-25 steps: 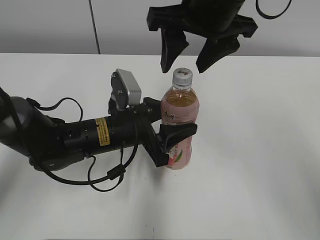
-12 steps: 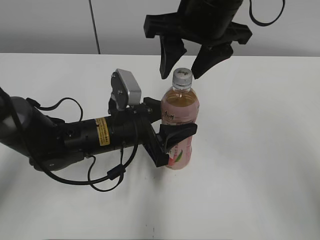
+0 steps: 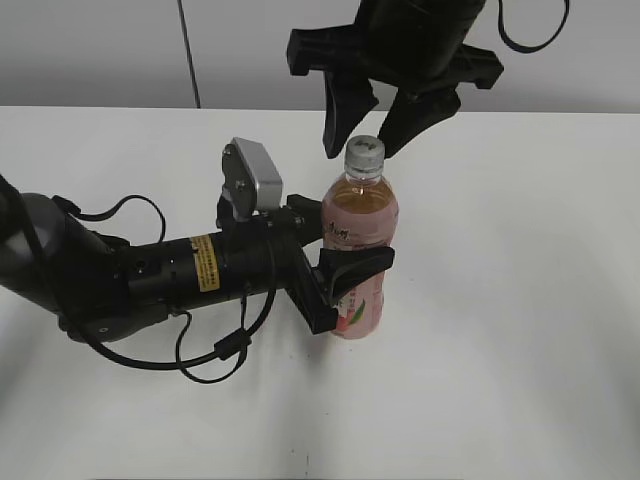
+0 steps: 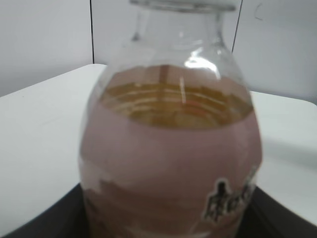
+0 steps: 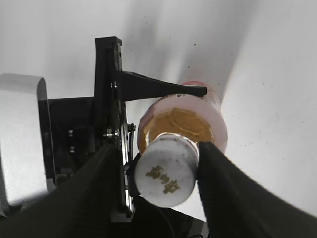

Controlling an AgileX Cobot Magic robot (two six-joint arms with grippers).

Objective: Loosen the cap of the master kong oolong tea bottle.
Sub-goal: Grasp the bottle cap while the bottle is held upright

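Note:
The master kong oolong tea bottle (image 3: 360, 225) stands upright on the white table, with amber tea and a pink label. It fills the left wrist view (image 4: 171, 148). My left gripper (image 3: 352, 262) is shut on its body at mid height; its dark jaws (image 4: 168, 229) show at both lower corners. The white cap (image 3: 365, 152) is on the bottle. My right gripper (image 3: 361, 148) hangs above, open, with one finger on each side of the cap. In the right wrist view the cap (image 5: 166, 171) sits between the fingers (image 5: 159, 163); the right finger is at its side and the left one stands apart.
The left arm (image 3: 150, 270) lies low across the white table (image 3: 500, 300) with a loose black cable (image 3: 215, 350) beside it. A grey wall (image 3: 100, 50) rises behind the table's far edge.
My right gripper has shifted slightly left and come down, so its fingers now straddle the cap. The bottle and left gripper have not moved.

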